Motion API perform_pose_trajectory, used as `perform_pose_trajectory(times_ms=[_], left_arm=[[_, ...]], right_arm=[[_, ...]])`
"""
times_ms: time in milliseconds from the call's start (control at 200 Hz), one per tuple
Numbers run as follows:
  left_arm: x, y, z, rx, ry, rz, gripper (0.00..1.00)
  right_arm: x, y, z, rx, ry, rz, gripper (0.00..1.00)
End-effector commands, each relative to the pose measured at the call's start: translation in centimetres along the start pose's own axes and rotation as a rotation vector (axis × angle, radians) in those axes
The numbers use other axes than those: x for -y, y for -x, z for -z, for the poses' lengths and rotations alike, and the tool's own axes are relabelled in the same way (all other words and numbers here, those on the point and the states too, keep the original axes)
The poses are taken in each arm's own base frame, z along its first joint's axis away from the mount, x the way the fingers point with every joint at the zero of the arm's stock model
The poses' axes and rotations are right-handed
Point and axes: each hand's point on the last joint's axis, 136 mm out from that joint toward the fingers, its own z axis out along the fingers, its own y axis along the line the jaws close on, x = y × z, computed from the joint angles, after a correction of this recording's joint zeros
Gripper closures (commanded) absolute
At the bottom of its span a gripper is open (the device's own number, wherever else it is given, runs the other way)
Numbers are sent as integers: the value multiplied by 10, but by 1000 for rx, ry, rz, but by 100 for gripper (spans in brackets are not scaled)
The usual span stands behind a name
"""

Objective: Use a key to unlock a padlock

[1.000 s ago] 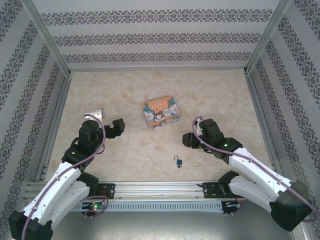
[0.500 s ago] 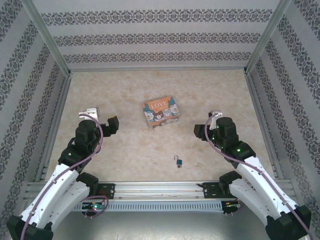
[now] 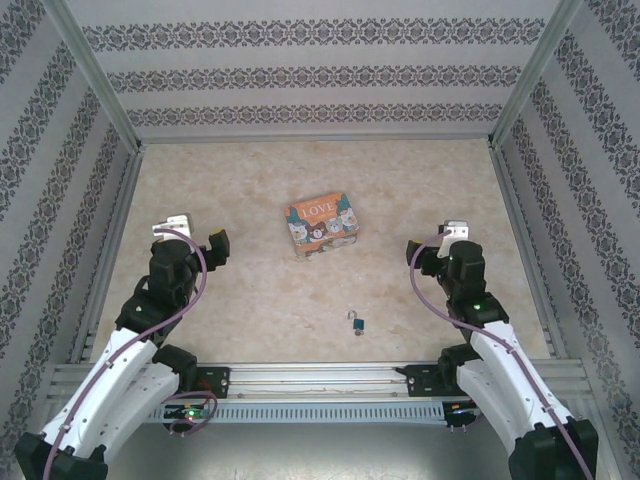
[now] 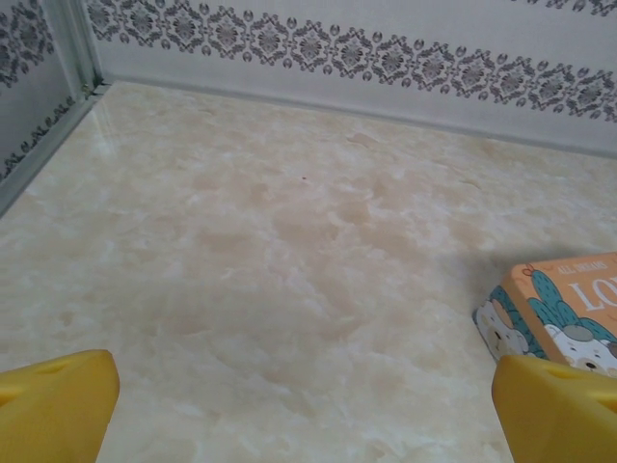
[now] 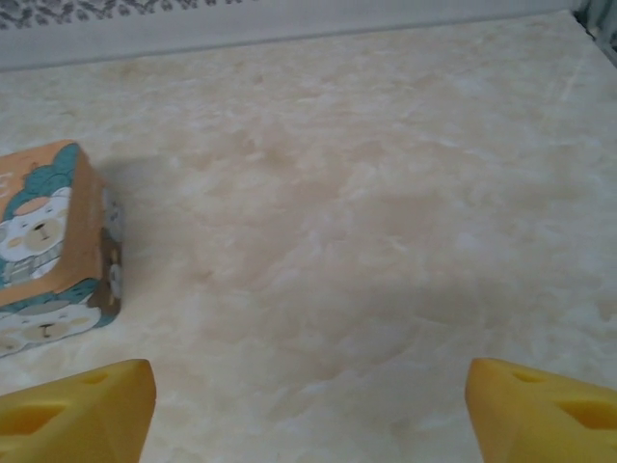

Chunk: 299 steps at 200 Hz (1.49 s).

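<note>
Padlock (image 3: 357,322) flat on table (image 3: 250,190), near front edge, centre, unmoved. Shackle points at far wall, tilted slightly left, so long axis runs near-far. Box (image 3: 322,227) sits well beyond it. In the last 1 s, left gripper (image 3: 215,243) and right gripper (image 3: 415,250) swung outward, jaws apart, empty. Looks like retreat; no approach started.

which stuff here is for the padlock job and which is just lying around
For the job:
- padlock, small, blue-teal body, silvery shackle

Just lying about:
- orange LOVE box, farther back, mid-table
</note>
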Motion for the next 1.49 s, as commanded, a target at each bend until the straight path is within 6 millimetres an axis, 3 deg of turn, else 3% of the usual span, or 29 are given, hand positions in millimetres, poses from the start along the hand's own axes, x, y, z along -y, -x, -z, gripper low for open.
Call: perform_pose_trajectory(times_ms=[0, 90, 440, 929, 1259, 1489], left_arm=[[-10, 3, -2, 38, 44, -5, 1], [-13, -4, -5, 27, 56, -9, 1], [-26, -52, -31, -28, 106, -47, 1], [-31, -41, -41, 25, 139, -97, 1], [-38, -40, -43, 52, 178, -138, 1], [-42, -43, -47, 50, 196, -143, 1]], right_arm=[[13, -1, -10, 42, -57, 51, 10], [18, -7, -18, 33, -72, 48, 2], [13, -11, -45, 80, -5, 85, 2], [2, 18, -72, 241, 71, 170, 2], [8, 2, -87, 288, 69, 182, 2], [14, 4, -95, 267, 61, 149, 2]])
